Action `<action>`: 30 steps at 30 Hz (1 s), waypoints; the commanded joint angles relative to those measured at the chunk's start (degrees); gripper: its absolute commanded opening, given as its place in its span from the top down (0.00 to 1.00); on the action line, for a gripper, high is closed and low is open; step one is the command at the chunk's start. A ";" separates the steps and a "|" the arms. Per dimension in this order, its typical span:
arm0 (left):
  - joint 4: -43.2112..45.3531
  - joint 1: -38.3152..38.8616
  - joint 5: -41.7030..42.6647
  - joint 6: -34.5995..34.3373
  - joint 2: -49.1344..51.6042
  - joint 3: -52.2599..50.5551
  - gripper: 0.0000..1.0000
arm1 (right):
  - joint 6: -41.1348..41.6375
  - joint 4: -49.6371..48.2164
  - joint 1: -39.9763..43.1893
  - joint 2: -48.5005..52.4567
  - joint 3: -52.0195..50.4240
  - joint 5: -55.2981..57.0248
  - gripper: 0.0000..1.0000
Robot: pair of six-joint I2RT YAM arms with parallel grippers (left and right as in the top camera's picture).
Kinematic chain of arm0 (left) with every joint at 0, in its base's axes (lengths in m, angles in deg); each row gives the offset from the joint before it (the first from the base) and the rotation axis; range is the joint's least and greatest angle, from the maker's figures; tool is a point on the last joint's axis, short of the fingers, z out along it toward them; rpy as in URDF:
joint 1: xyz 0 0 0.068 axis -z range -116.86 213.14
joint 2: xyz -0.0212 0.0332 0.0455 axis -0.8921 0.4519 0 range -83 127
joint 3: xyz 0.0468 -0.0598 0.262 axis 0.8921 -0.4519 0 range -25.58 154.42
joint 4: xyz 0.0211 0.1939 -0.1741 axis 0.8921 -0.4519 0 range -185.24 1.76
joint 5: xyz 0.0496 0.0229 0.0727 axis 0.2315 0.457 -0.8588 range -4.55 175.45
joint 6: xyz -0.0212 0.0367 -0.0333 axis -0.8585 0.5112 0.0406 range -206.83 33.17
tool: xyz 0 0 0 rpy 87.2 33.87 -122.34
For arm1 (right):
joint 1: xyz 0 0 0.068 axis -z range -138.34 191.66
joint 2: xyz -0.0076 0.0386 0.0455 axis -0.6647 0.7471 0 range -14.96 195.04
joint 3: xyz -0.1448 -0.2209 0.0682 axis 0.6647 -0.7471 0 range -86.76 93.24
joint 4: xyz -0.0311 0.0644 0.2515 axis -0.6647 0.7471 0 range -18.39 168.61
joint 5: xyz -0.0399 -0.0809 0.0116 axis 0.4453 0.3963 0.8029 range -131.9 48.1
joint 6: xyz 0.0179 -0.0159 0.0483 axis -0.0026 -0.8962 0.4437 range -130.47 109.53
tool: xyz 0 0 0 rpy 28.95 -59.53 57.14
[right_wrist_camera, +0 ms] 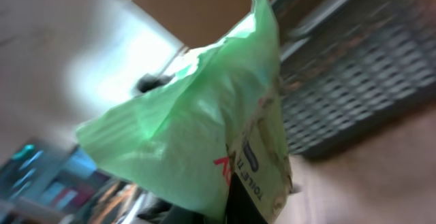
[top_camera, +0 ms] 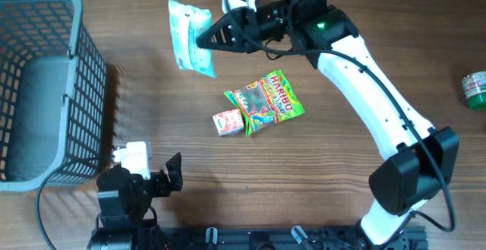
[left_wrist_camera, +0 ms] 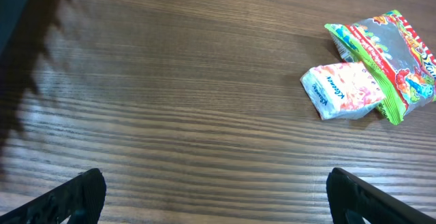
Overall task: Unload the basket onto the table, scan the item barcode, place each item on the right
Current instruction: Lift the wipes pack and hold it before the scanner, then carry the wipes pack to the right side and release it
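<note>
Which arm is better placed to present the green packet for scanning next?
Right. Its hand is shut on the pale green packet, held up in the air. The left hand is open and empty, down by the basket.

A grey plastic mesh basket (top_camera: 89, 90) fills the upper left of the overhead frame on the dark wooden table (top_camera: 152, 75). Near the centre lies a green Haribo sweets bag (top_camera: 267, 100), with a small pink-and-white packet (top_camera: 228, 121) touching its lower left corner. A green-and-white container (top_camera: 475, 90) sits at the right edge
</note>
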 commanded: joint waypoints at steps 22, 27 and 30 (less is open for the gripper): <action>0.17 -0.37 0.68 -0.50 -0.22 0.02 0.00 | -36.02 -21.44 -1.01 19.71 5.49 81.81 0.96; 0.17 -0.37 0.68 -0.50 -0.22 0.02 0.00 | -37.11 -21.09 -1.33 29.97 15.26 82.27 0.96; 0.17 -0.37 0.68 -0.50 -0.22 0.02 0.00 | -38.71 -20.83 -1.62 31.61 16.22 82.44 0.95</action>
